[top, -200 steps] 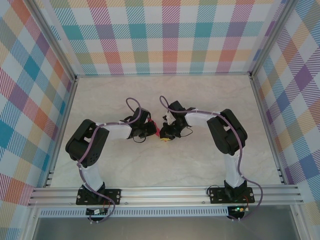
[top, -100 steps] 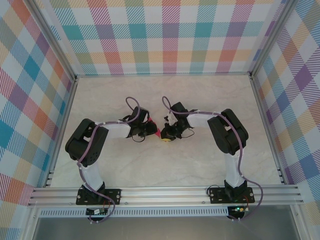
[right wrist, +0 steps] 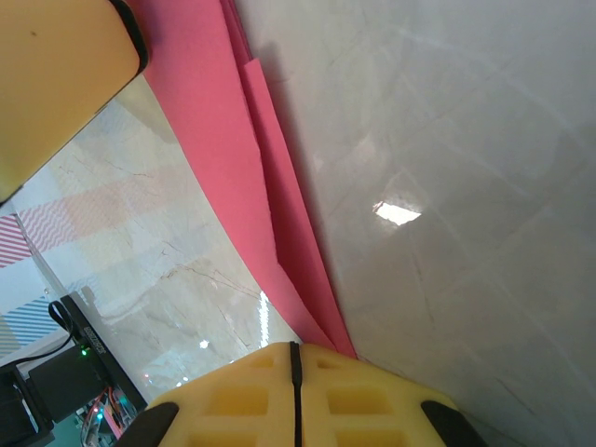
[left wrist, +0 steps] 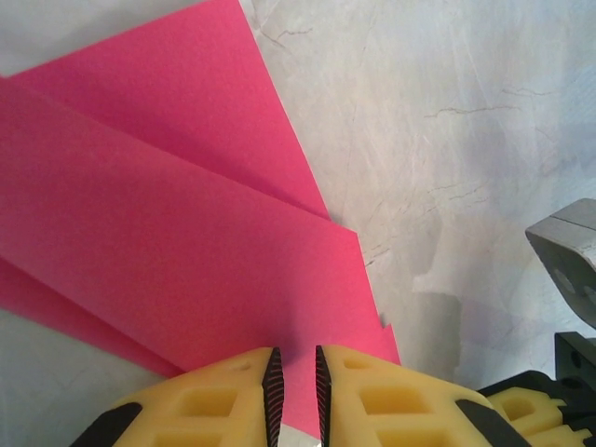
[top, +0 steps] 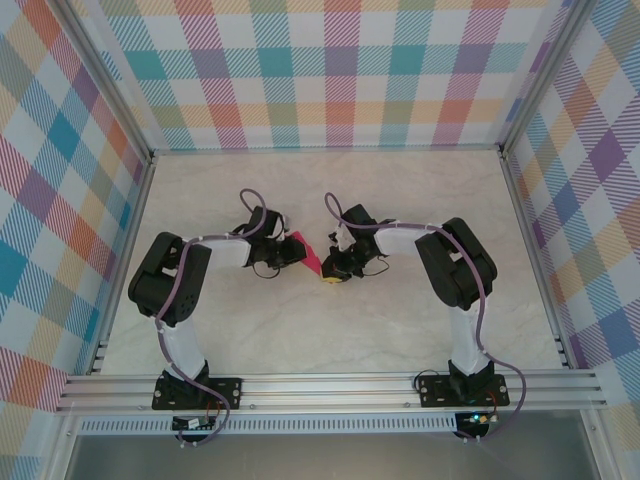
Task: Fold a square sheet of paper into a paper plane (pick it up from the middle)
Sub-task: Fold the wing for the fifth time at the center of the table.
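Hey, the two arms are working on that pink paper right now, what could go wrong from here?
1. The left jaws stand slightly apart at the edge of the paper, so only the shut right jaws seem to hold it, by one end; it could sag or slip out.
2. The folded layers splay unevenly; pressing now may set a crooked crease.

My left arm [top: 170, 290] and right arm [top: 455, 265] show black joints, white links, purple cables [top: 243, 199]; on the left gripper [left wrist: 294, 356], 2 yellow fingers [left wrist: 209, 405] with black ribbed pads [left wrist: 273, 386], probably rubber.
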### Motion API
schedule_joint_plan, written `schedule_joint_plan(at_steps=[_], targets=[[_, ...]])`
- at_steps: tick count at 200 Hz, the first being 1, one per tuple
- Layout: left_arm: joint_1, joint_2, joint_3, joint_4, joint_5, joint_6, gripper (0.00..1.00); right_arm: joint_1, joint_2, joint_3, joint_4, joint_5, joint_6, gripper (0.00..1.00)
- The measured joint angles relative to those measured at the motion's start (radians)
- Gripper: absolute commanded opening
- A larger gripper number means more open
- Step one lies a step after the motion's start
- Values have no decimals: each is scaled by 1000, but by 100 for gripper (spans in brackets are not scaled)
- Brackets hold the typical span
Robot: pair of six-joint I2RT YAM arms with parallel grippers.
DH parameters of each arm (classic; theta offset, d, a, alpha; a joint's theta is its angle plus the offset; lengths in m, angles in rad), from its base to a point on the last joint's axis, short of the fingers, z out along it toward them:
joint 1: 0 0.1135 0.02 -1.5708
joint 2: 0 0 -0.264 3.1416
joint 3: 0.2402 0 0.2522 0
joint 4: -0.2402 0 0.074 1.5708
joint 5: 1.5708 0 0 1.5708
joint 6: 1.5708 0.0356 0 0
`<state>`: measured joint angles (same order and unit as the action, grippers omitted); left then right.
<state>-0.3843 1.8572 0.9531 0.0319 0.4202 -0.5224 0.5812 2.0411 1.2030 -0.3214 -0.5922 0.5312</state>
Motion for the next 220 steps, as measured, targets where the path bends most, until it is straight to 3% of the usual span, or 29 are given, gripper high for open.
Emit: schedule_joint_plan(at_steps=[75, 181, 220], targets=[[40, 50, 89, -105, 58, 65, 21, -3, 0, -5, 7, -7, 0, 7], [121, 63, 150, -112, -136, 98, 21, -3, 0, -6, 11, -9, 3, 7], [153, -29, 132, -124, -187, 92, 22, -4, -1, -10, 15, -12, 4, 7]])
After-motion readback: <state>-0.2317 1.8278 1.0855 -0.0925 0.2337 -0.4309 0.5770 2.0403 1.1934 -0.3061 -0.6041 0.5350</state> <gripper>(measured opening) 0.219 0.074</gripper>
